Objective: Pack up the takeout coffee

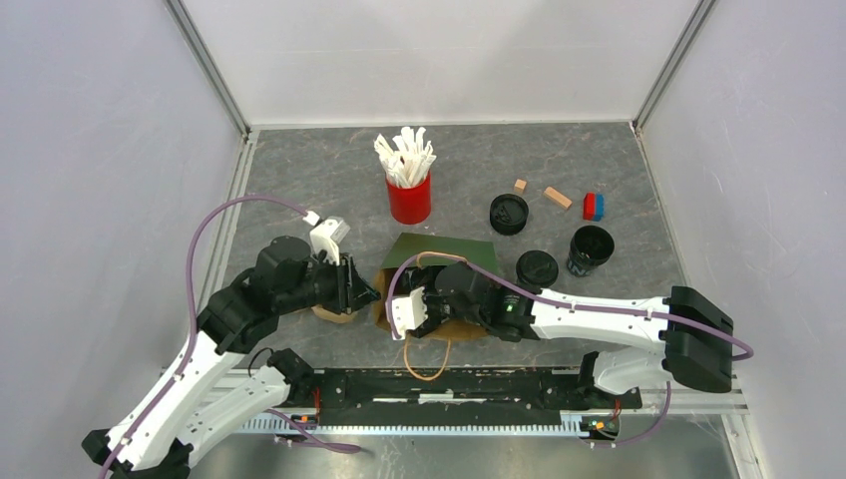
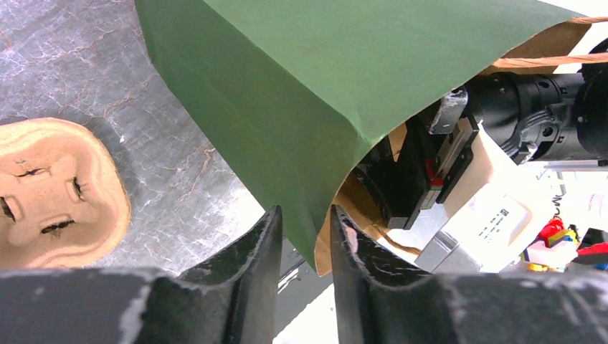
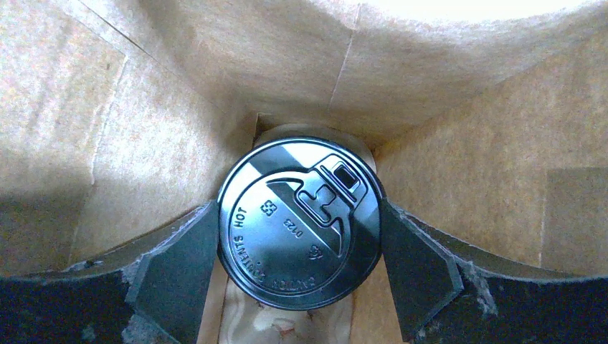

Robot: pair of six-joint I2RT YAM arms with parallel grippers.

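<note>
Inside the green paper bag [image 1: 444,249], with brown paper walls all round, the takeout coffee [image 3: 297,222] shows only its flat black lid. My right gripper [image 3: 296,215] reaches into the bag's mouth, and both fingers [image 3: 179,265] press against the lid's sides, so it is shut on the cup. My left gripper [image 2: 306,211] is at the bag's left rim [image 1: 379,289]. It is nearly shut, closing on the bag's folded edge [image 2: 323,236] between its fingers.
A cardboard cup carrier [image 2: 50,193] lies left of the bag. Behind stands a red cup of white sticks [image 1: 409,198]. To the right are a loose black lid [image 1: 509,213], another black lid [image 1: 537,267], an open black cup [image 1: 591,249], wooden blocks [image 1: 557,198] and a red-blue block [image 1: 594,207].
</note>
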